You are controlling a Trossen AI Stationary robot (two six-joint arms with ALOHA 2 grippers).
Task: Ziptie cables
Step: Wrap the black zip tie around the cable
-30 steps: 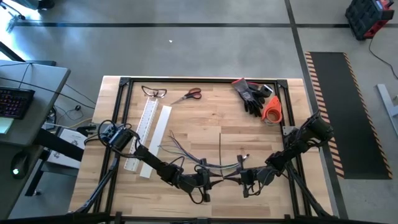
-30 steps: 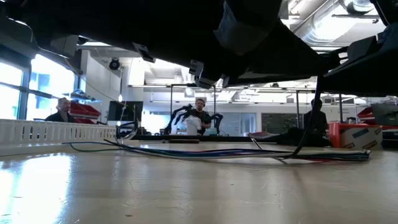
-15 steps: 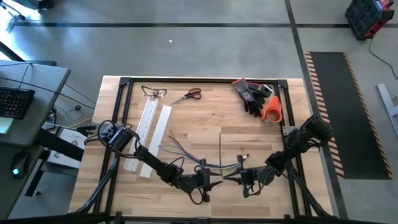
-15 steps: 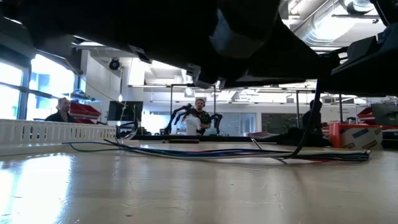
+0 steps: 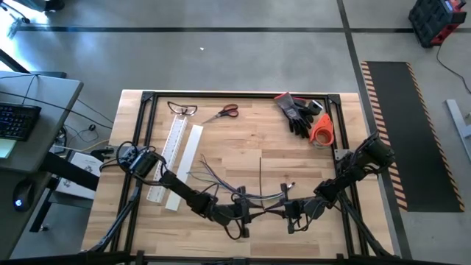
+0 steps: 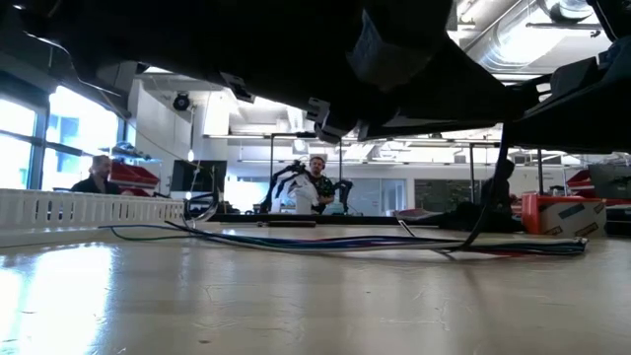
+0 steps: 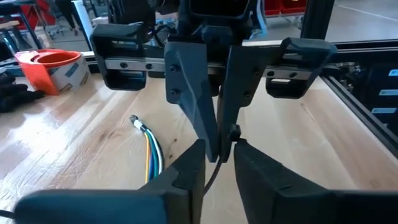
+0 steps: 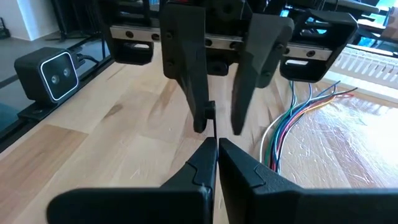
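On the worktop [image 5: 243, 136]: one bundle of cables [image 5: 243, 193], two white bars (one slotted [image 5: 174, 143], one plain [image 5: 189, 158]) side by side, one pair of scissors [image 5: 224, 112], one pair of glasses [image 5: 182, 110], a heap of dark gloves [image 5: 298, 114] and one orange tape roll [image 5: 321, 129] just beside the gloves. Above it, two arms reaching in from the near corners and meeting tip to tip near the front edge.

Cables lying flat across the middle of the worktop, fanned ends toward the white bars, the other end gathered toward the right arm. Seen level from the low view as a thin coloured line resting on the wood.

Left end effector [image 5: 249, 213] low over the worktop, just in front of the bundle's middle, apart from it. Fingers [image 8: 186, 68] nearly closed, a narrow gap between them.

Right end effector [image 5: 278, 212] facing it, nearly nose to nose, just in front of the bundle's gathered end and not touching the wires. Fingers [image 7: 193, 87] drawn together at the tips, pinching a thin dark strand [image 7: 214, 171] that trails down between the left arm's fingers.

From the left wrist, the capped cable end on bare wood off to one side of both end effectors; from the right wrist, the coloured wires curving past beside the left arm.
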